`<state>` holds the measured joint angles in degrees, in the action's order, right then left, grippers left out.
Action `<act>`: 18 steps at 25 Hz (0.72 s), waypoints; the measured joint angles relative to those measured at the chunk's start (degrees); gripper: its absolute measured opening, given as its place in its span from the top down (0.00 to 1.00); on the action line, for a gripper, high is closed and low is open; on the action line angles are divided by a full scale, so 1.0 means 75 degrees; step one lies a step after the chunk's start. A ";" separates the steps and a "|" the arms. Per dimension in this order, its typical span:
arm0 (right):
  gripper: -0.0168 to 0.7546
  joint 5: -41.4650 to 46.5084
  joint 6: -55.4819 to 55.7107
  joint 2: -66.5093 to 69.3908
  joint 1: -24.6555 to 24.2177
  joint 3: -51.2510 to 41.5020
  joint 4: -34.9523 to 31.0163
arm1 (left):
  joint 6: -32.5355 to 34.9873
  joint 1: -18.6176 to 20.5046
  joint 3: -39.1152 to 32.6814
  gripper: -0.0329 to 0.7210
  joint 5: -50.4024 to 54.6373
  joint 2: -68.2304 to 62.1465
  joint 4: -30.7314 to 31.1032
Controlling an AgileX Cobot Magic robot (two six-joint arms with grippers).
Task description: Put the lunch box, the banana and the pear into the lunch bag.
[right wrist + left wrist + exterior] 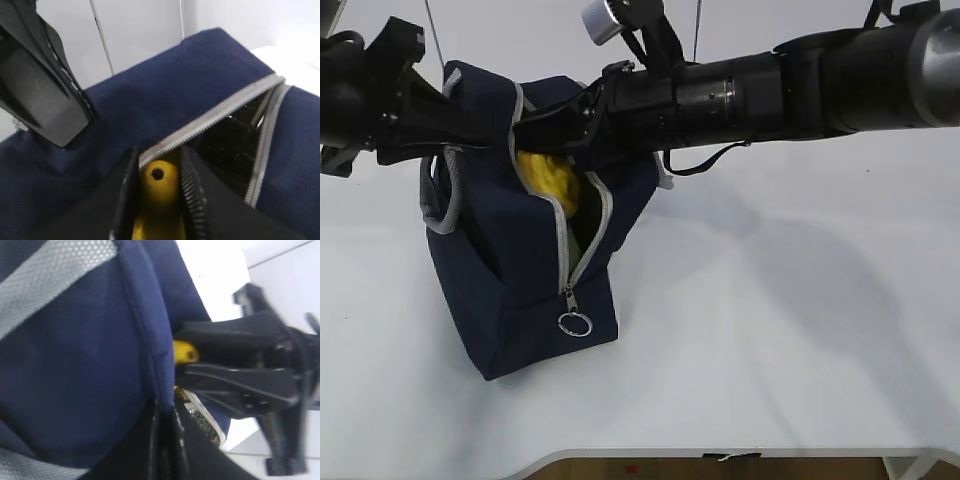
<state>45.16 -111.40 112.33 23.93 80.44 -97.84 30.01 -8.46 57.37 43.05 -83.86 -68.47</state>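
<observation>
White surface (770, 330) carries the navy lunch bag (510, 290); my right tool (159, 200) grips the pear (159, 187), neck pointing into its unzipped mouth; my left tool (167, 440) pinches the rim.

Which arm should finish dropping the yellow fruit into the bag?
Right. Its gripper already clamps the yellow fruit over the bag's open zipper. The left gripper is shut on the bag's edge, holding it open.

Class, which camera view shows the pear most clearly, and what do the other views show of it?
The right wrist view: the pear, dark-spotted top up, sits between the right gripper fingers over the open lunch bag. The exterior view shows a shadowed yellow patch; the left wrist view only its tip.
</observation>
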 joint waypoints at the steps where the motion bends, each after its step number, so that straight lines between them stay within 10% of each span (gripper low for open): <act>1: 0.71 -0.0015 0.0000 0.0015 0.0000 0.0000 0.0000 | 0.0000 0.0000 0.0000 0.95 0.0000 0.0000 -0.0013; 11: 0.41 0.0120 0.0000 0.0015 0.0000 0.0018 -0.0014 | 0.0000 0.0000 0.0000 0.95 0.0000 0.0000 -0.0042; 18: 0.38 0.0120 0.0689 -0.0012 0.0000 0.0024 -0.0021 | 0.0000 0.0000 0.0000 0.95 0.0000 0.0000 -0.0042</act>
<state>46.06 -106.24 112.24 23.93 80.62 -98.00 30.01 -8.46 57.37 43.05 -83.86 -68.79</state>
